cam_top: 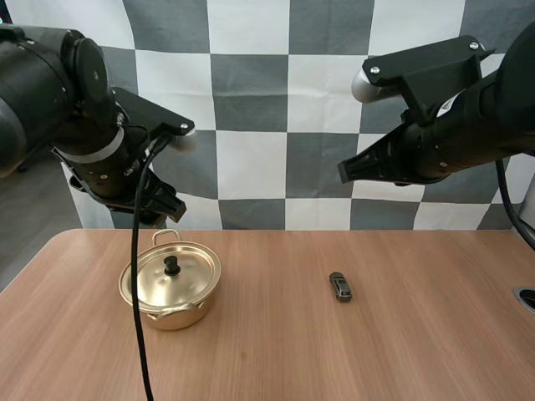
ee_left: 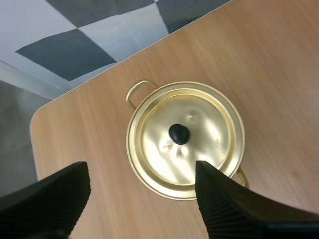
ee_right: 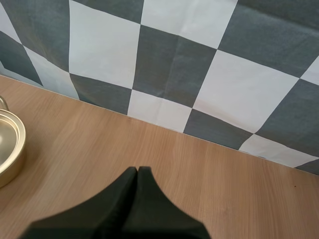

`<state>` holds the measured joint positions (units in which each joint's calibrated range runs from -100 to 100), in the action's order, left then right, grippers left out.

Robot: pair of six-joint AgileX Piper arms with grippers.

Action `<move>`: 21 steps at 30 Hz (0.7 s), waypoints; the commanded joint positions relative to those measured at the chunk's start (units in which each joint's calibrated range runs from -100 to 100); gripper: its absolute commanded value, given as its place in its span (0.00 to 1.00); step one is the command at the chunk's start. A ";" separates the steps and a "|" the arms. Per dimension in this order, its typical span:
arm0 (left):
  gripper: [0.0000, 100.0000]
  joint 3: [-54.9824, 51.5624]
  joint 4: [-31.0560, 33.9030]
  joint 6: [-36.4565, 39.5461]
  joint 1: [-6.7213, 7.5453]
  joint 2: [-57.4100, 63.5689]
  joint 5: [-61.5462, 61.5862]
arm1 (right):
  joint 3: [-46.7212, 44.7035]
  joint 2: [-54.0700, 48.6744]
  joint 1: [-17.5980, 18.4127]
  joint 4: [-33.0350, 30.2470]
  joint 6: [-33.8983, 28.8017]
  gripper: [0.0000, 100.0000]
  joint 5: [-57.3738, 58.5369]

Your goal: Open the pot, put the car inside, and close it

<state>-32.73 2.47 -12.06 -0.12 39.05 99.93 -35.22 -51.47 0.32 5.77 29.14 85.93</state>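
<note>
My left end effector (ee_left: pixel 140 167) hangs above the round gold-coloured metal pot (cam_top: pixel 170 288), its two black fingers (ee_left: pixel 219 199) standing wide apart with nothing between them. The pot sits on the light wooden surface (cam_top: pixel 267 359) with its matching gold lid (ee_left: pixel 204 124) on and the black knob (ee_left: pixel 179 134) at the lid's centre. The small dark grey toy car (cam_top: pixel 340 286) lies on the surface well apart from the pot, on my right arm's side of it. My right end effector (ee_right: pixel 137 172) is raised on that same side of the pot, fingers pressed together into one wedge.
</note>
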 commanded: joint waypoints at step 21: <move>1.00 -10.87 0.10 6.37 -0.35 -11.12 -20.04 | -0.05 -0.03 -0.04 -0.04 -0.07 0.00 1.18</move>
<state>-43.56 1.15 -5.75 -0.44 27.96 84.28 -35.22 -51.47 0.32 5.77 29.14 87.01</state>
